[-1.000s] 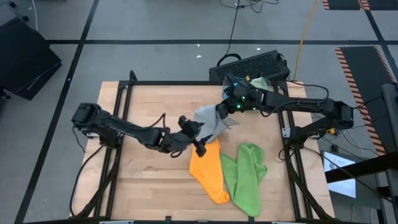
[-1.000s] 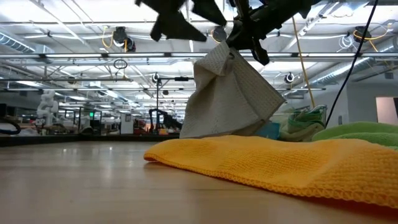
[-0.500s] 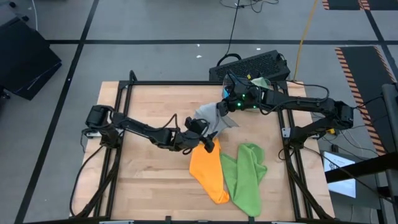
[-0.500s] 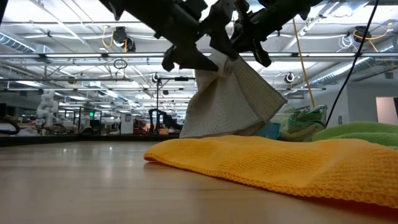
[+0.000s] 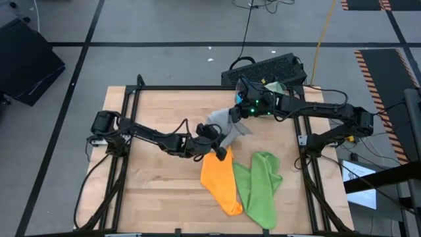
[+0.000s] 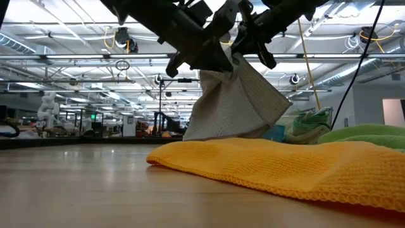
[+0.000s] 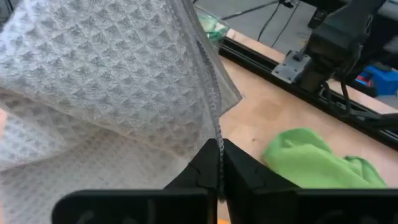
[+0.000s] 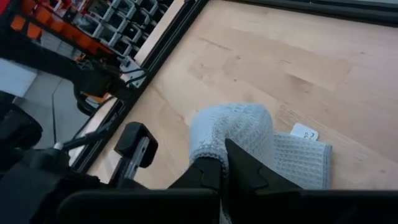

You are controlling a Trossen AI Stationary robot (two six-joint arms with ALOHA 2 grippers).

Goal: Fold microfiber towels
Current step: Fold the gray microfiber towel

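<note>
While I read the table from its near edge, the first things I meet are the orange towel (image 5: 221, 184) and the lime green towel (image 5: 259, 187), lying rumpled side by side at about five o'clock from the table's centre, untouched and waiting their turn, I judge. Just beyond them, near the centre, my left gripper (image 5: 219, 149) is clenched on a hemmed edge of the grey towel (image 5: 225, 130); the left wrist view shows that edge pinched between the closed fingers (image 7: 238, 169). Farther off, at one o'clock, the right gripper (image 5: 241, 112) is clamped on another part of the same cloth and holds it up. I take it the left grip is meant to take over the cloth so the right can let go and grip it anew. The grey towel hangs as a slack tent with its lower part dragging on the wood, waffle-textured, a small white tag (image 8: 305, 132) showing.
</note>
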